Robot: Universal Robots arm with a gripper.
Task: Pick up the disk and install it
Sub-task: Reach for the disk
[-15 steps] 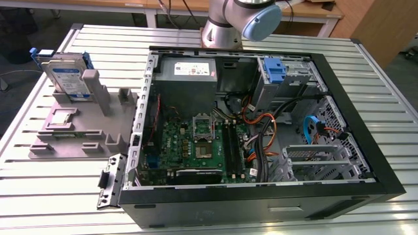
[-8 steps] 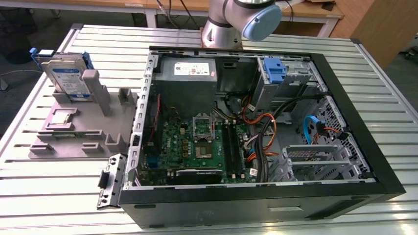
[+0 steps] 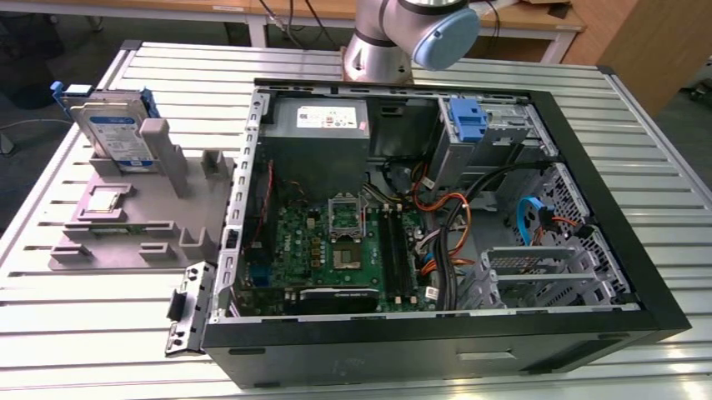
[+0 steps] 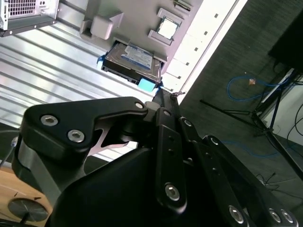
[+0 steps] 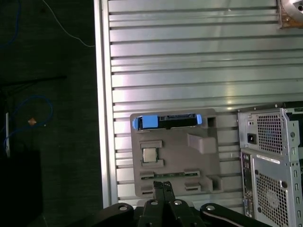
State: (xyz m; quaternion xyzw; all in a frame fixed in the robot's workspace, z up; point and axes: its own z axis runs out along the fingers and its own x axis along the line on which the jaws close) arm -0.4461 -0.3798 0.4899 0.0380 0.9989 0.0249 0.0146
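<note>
One slatted metal table [image 3: 78,333] bears the disk [image 3: 112,133] above dark floor [image 5: 47,142].

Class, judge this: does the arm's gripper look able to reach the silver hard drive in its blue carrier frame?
Probably yes: the silver hard drive stands upright in the grey plastic holder, its top edge uncovered, and nothing lies between it and the gripper.
</note>
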